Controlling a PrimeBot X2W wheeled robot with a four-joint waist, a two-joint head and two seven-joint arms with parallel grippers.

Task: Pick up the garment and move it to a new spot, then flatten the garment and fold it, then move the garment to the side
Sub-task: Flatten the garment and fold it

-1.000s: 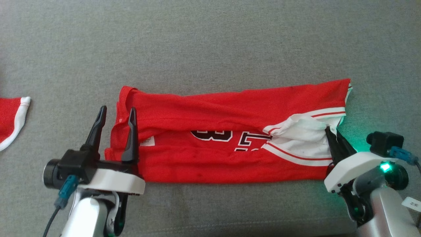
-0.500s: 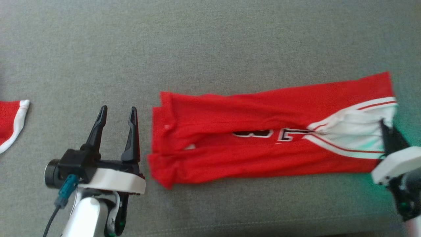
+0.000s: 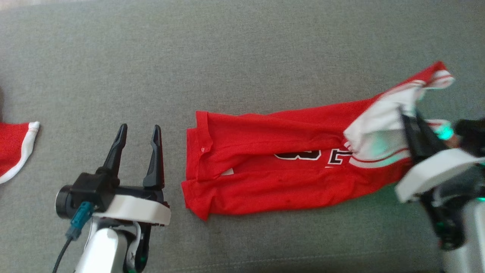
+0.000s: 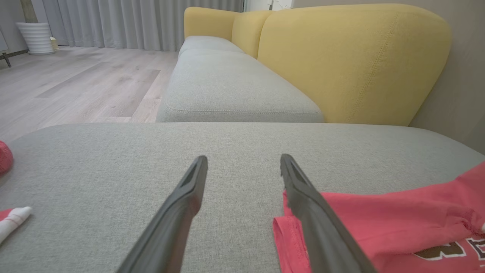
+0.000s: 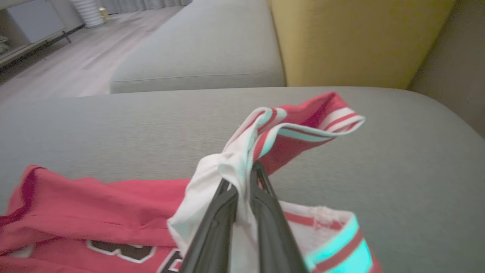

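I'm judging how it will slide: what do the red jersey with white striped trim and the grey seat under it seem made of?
Red jersey with white striped trim: thin, limp knit, perhaps polyester; it wrinkles and sags where lifted. Grey seat: matte woven upholstery, seen in its fine flecked weave.

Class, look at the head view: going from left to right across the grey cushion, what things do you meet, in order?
A red-and-white cloth at the edge → left gripper, open → red jersey → right gripper, shut on the jersey's right end.
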